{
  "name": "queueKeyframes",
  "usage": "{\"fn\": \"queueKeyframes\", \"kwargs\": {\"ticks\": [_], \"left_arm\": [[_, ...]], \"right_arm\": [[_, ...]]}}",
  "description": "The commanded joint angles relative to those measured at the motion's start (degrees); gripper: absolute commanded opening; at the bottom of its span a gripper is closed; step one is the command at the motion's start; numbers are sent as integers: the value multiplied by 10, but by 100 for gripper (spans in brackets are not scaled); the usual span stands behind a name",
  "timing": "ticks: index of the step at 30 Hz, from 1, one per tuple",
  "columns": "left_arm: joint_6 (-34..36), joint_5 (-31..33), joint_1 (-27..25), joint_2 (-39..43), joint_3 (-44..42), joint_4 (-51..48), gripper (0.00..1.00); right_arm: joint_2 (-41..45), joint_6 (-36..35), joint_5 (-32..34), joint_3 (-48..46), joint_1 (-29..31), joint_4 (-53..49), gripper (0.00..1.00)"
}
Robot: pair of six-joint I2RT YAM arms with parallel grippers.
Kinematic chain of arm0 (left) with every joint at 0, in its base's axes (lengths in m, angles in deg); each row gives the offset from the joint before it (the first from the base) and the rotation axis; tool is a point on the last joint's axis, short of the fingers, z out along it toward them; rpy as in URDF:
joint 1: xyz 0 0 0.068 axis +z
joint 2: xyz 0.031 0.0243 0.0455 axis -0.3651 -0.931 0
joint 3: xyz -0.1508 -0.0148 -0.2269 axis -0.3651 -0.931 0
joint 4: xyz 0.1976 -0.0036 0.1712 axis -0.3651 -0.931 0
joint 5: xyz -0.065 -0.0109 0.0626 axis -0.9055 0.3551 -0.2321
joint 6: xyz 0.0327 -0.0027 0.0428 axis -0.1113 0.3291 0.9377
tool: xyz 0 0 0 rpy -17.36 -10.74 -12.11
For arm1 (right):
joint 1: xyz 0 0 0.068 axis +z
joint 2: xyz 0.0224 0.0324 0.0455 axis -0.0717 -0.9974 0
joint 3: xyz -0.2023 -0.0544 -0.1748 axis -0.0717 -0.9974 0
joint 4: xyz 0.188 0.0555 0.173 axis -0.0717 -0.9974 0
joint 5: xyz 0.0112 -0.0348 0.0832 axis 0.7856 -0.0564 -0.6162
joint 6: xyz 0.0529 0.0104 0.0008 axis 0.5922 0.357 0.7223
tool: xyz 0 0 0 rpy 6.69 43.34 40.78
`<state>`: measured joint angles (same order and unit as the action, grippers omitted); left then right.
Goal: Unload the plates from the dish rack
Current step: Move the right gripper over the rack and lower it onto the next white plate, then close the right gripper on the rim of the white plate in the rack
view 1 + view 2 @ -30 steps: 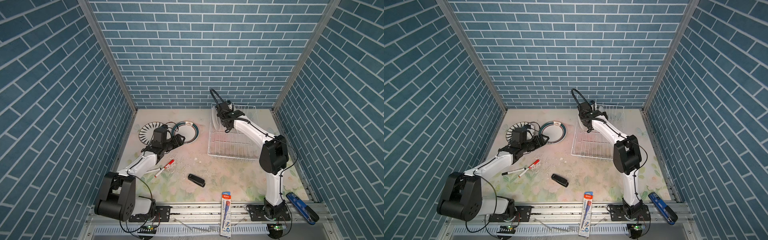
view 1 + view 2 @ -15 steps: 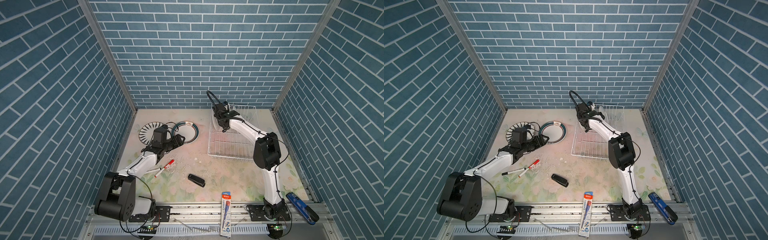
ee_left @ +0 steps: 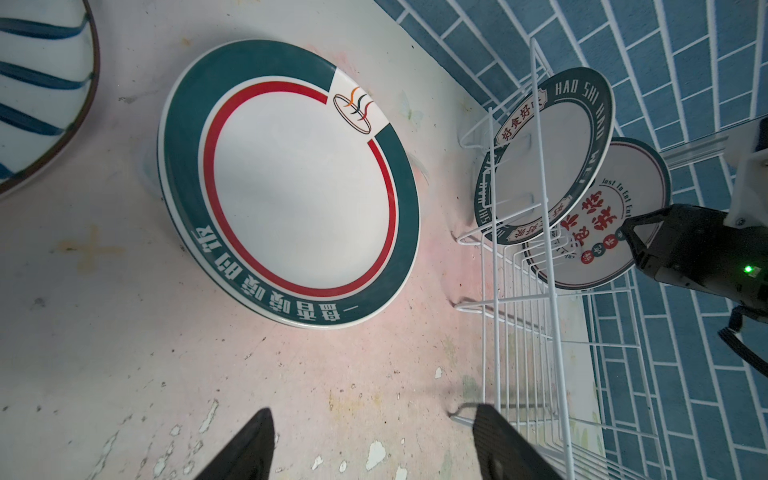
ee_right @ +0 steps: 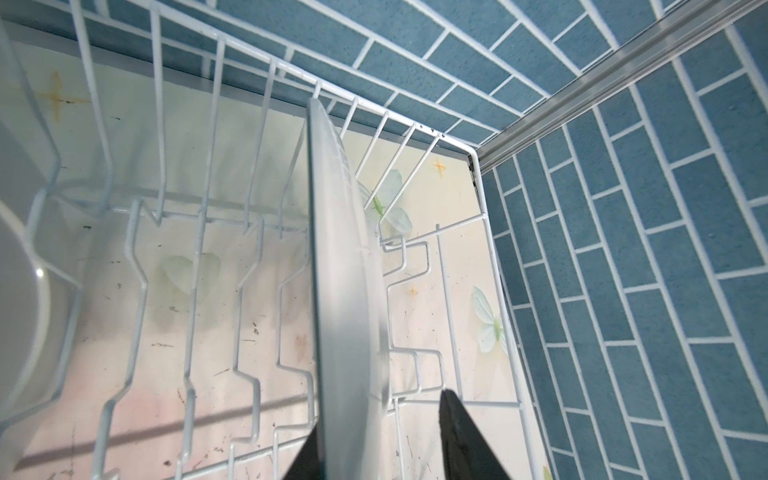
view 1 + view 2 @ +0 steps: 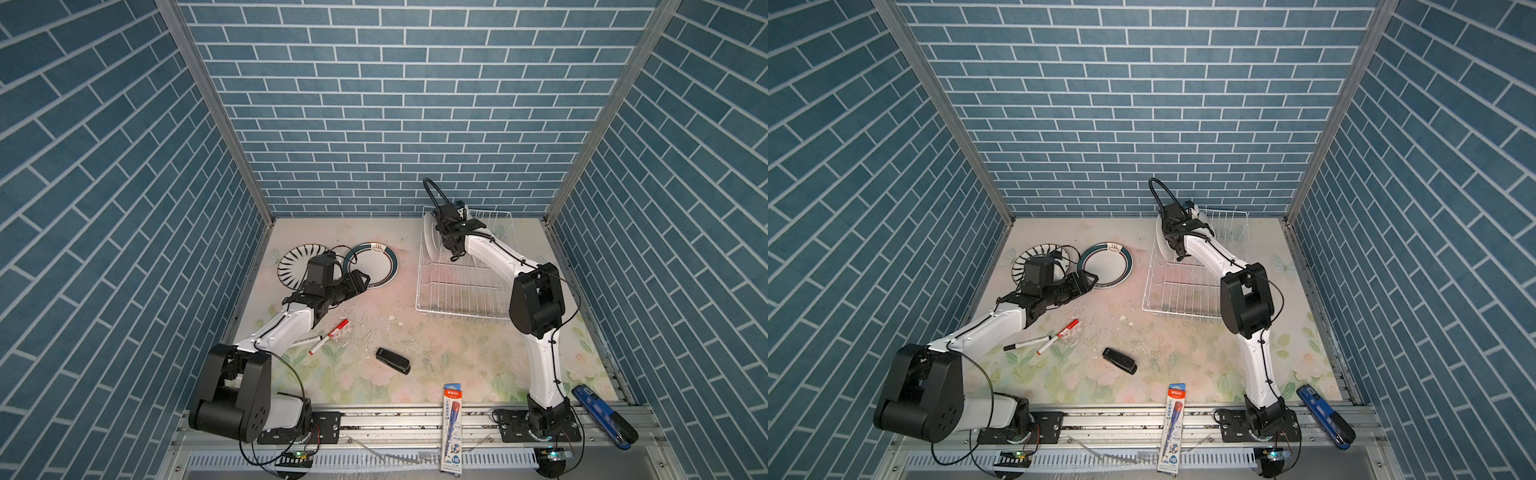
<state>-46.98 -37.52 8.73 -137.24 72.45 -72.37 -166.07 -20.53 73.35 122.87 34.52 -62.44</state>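
Ceramic plate (image 4: pixel 345 270) straddled by right gripper (image 4: pixel 380 411), not yet clamped; we should close squarely, then lift straight from dish rack (image 4: pixel 471 148).

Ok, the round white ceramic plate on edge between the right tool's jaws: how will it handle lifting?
Probably stiff and heavyish: the round white ceramic plate looks thick. Its smooth rim may slip, as the right tool straddles only the edge. Likely brittle against the white wire dish rack prongs.

Two robot arms: left arm (image 5: pixel 286 328) stretched low toward frame's centre-left, left gripper (image 5: pixel 360 281) jaws wide apart (camera box atop wrist). right arm (image 5: pixel 536 299) elbow raised, right gripper (image 5: pixel 454 254) pointing down, upper centre-right, jaws partly spread.
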Motion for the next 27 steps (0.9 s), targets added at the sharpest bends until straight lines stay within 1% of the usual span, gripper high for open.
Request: {"fn": "queueKeyframes", "kwargs": {"ticks": [1, 7, 13, 14, 27], "left_arm": [[8, 0, -2, 8, 2, -8, 77], [8, 0, -2, 8, 1, -7, 77], [9, -2, -2, 8, 2, -8, 77], [11, -2, -2, 8, 3, -9, 77], [14, -1, -2, 9, 6, -14, 77]], "right_arm": [[-6, 35, -14, 29, -6, -1, 36], [-6, 45, -20, 31, -9, 0, 35], [-6, 59, -21, 32, -12, 0, 31], [-23, 60, -22, 33, -13, 0, 31], [-35, 65, -21, 43, -16, -5, 30]]}}
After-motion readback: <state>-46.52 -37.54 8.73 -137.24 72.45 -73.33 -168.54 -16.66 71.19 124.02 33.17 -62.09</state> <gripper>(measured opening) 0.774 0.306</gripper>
